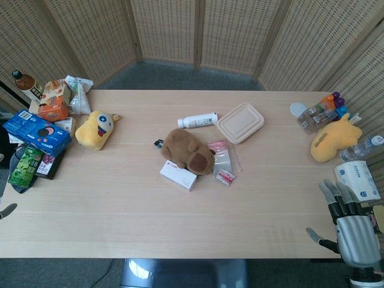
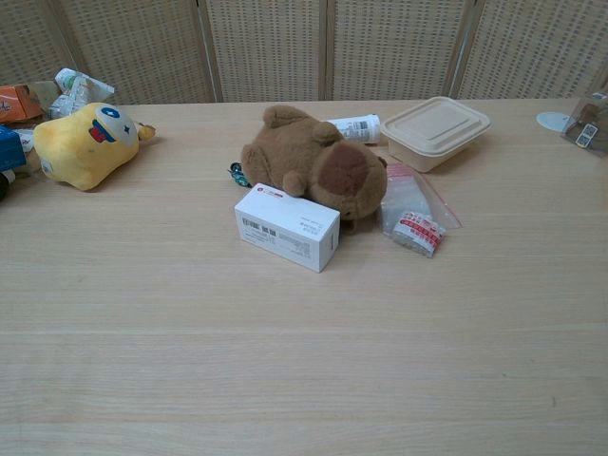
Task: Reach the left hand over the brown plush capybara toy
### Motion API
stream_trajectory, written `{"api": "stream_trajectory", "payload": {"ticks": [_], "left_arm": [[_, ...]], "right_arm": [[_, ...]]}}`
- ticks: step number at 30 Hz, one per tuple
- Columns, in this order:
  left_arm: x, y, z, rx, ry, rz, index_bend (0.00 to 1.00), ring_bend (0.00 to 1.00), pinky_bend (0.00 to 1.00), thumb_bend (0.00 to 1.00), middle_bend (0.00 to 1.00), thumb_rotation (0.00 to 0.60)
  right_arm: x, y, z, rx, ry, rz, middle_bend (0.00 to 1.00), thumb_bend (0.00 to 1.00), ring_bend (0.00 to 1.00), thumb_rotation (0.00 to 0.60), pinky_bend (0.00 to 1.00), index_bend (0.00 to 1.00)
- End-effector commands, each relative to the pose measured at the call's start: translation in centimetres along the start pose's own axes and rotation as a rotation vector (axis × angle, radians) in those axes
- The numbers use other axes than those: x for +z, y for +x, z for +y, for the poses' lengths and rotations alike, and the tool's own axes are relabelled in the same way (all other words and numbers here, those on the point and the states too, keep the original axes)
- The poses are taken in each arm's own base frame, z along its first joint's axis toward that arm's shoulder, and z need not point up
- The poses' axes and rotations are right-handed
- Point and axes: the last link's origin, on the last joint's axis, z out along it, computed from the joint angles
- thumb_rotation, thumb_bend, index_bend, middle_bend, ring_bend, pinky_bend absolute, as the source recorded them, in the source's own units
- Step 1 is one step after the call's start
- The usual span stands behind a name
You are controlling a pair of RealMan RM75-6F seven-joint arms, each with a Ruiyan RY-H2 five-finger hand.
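The brown plush capybara [image 1: 189, 150] lies on its side at the middle of the table, also seen in the chest view [image 2: 318, 167]. A white box [image 1: 178, 174] leans against its near side. Of my left hand [image 1: 5, 210] only a grey tip shows at the far left edge of the head view, well away from the toy, and its pose is hidden. My right hand [image 1: 351, 225] hovers at the near right corner, holding nothing, with its fingers extended and apart. Neither hand shows in the chest view.
A white bottle [image 1: 198, 120], a beige lidded container [image 1: 240, 122] and small plastic bags [image 1: 222, 162] crowd the capybara's far and right sides. A yellow plush [image 1: 96, 129] and snack packs [image 1: 36, 132] sit at the left. Another yellow plush [image 1: 333, 140] and a tissue pack [image 1: 357, 180] sit at the right.
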Motion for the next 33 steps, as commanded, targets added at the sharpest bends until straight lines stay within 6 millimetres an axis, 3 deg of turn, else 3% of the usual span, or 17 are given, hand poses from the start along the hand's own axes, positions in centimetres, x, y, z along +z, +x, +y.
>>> {"api": "stream_trajectory", "payload": {"ticks": [1, 8, 13, 17, 23, 27, 33], "left_arm": [[0.0, -0.1, 0.0, 0.006, 0.000, -0.004, 0.00, 0.00, 0.00, 0.03, 0.00, 0.600], [0.5, -0.9, -0.2, 0.054, -0.032, -0.030, 0.00, 0.00, 0.00, 0.03, 0.00, 0.600], [4.0, -1.6, 1.0, 0.174, -0.156, -0.048, 0.00, 0.00, 0.00, 0.03, 0.00, 0.600], [8.3, -2.0, 3.8, 0.259, -0.307, -0.058, 0.00, 0.00, 0.00, 0.03, 0.00, 0.600], [14.8, -3.5, 10.0, 0.410, -0.490, -0.082, 0.00, 0.00, 0.00, 0.02, 0.00, 0.600], [18.6, -5.6, 14.7, 0.459, -0.566, -0.129, 0.00, 0.00, 0.00, 0.01, 0.00, 0.600], [23.0, -9.0, 20.3, 0.515, -0.636, -0.154, 0.00, 0.00, 0.00, 0.00, 0.00, 0.600]], "right_arm": [[0.0, 0.0, 0.0, -0.001, 0.000, 0.000, 0.00, 0.00, 0.00, 0.600, 0.00, 0.00], [0.1, 0.2, 0.1, 0.006, -0.004, 0.005, 0.00, 0.00, 0.00, 0.600, 0.00, 0.00], [0.4, 0.0, 0.4, -0.005, -0.018, 0.004, 0.00, 0.00, 0.00, 0.600, 0.00, 0.00], [0.7, 0.0, 0.7, -0.010, -0.033, 0.010, 0.00, 0.00, 0.00, 0.600, 0.00, 0.00], [0.9, 0.1, 1.0, -0.006, -0.048, 0.015, 0.00, 0.00, 0.00, 0.600, 0.00, 0.00], [1.1, 0.0, 1.2, -0.015, -0.057, 0.008, 0.00, 0.00, 0.00, 0.600, 0.00, 0.00], [1.2, -0.1, 1.5, -0.020, -0.074, 0.000, 0.00, 0.00, 0.00, 0.600, 0.00, 0.00]]}}
